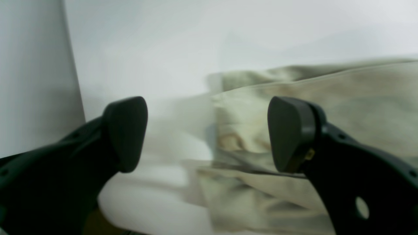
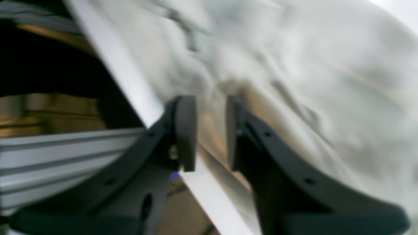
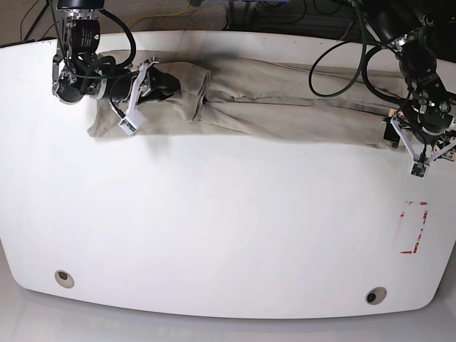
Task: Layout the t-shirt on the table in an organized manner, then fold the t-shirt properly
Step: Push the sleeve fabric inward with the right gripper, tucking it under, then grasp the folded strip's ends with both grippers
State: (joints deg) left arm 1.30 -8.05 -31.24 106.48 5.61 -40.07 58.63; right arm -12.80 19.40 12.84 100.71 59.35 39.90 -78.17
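Shirt stretched along the far edge of the desk, both arms at its ends

Left wrist view: your left gripper [image 1: 207,133] hangs with its fingers [image 1: 125,132] spread wide and released, empty, just before the blurred end of the thin beige-khaki short-sleeved t-shirt [image 1: 326,130], lined up to take the hem. Right wrist view: your right gripper [image 2: 211,132] has its fingers [image 2: 186,130] drawn near together with blurred cloth between them at the desk rim; whether they have clenched you cannot tell. Base view: the t-shirt [image 3: 285,103] lies in a long wrinkled band across the far part of the glossy white desk [image 3: 214,228], probably so both ends can be pulled flat.
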